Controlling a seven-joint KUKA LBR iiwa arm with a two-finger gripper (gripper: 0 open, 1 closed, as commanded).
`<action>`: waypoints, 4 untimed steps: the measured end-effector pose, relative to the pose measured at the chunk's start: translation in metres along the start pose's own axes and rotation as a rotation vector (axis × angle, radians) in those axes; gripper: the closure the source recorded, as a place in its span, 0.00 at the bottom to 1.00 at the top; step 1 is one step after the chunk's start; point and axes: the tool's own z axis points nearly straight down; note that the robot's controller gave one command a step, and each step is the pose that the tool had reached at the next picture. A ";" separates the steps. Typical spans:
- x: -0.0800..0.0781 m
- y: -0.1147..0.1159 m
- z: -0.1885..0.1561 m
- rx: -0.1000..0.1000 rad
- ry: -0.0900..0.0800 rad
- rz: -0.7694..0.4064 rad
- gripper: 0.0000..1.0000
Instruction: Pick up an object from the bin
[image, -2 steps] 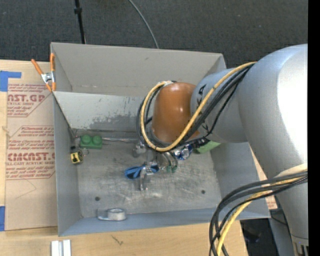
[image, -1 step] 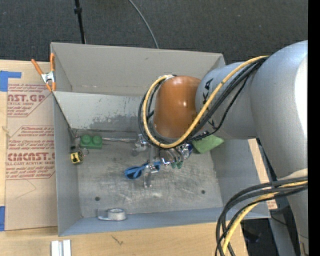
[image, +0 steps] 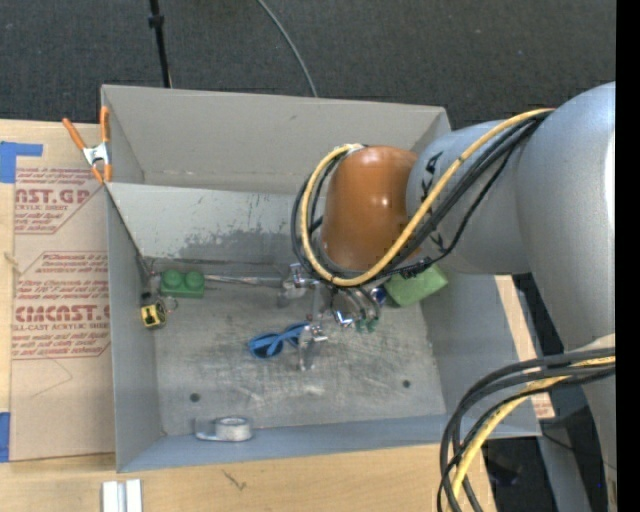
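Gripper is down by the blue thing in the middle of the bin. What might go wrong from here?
1. The gripper sits at the right end of the blue object, not over its middle; a grip there may let it tilt or slip on lifting.
2. The thin metal rod lying between the green block and the gripper ends right beside the gripper and might get snagged or dragged along.

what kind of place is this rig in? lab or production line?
Probably a robotics lab bench, not a line: a cabled arm reaches into a grey metal bin holding mismatched odds, a green block, a blue plastic thing, a tape roll.
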 end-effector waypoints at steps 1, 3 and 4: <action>0.001 0.001 0.031 -0.002 -0.008 0.155 0.00; -0.002 0.002 0.026 -0.002 -0.007 0.154 1.00; -0.003 0.003 -0.006 -0.001 -0.003 0.153 1.00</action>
